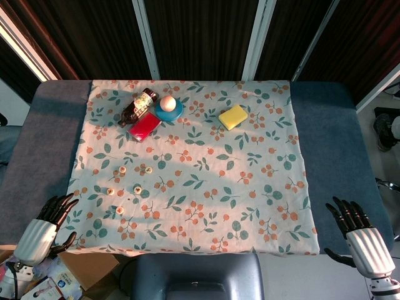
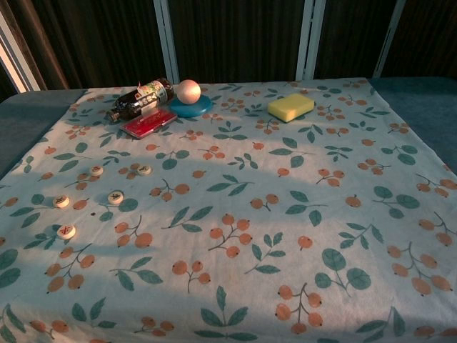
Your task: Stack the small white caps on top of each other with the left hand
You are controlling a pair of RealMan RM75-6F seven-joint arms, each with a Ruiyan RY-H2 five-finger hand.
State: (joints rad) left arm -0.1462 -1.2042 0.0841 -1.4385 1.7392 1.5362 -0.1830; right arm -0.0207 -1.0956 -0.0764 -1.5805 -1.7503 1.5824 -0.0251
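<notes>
Several small white caps lie apart on the floral cloth at the left: one cap [image 1: 122, 169] and another [image 1: 148, 169] further back, a cap [image 1: 136, 189] in the middle, a cap [image 1: 110, 191] beside it, and the nearest cap [image 1: 119, 210]. The chest view shows the same caps, such as the nearest cap [image 2: 66, 231] and the middle cap [image 2: 116, 197]. My left hand [image 1: 47, 226] rests off the cloth's front left corner, fingers spread, holding nothing. My right hand [image 1: 357, 230] sits past the front right corner, also empty with fingers apart. Neither hand shows in the chest view.
At the back left a brown bottle [image 1: 137, 106] lies on its side beside a red block [image 1: 145, 126] and a blue dish [image 1: 169, 111] carrying a white ball [image 1: 167, 102]. A yellow sponge [image 1: 233, 117] sits back centre-right. The grey table [image 1: 331, 144] borders the cloth.
</notes>
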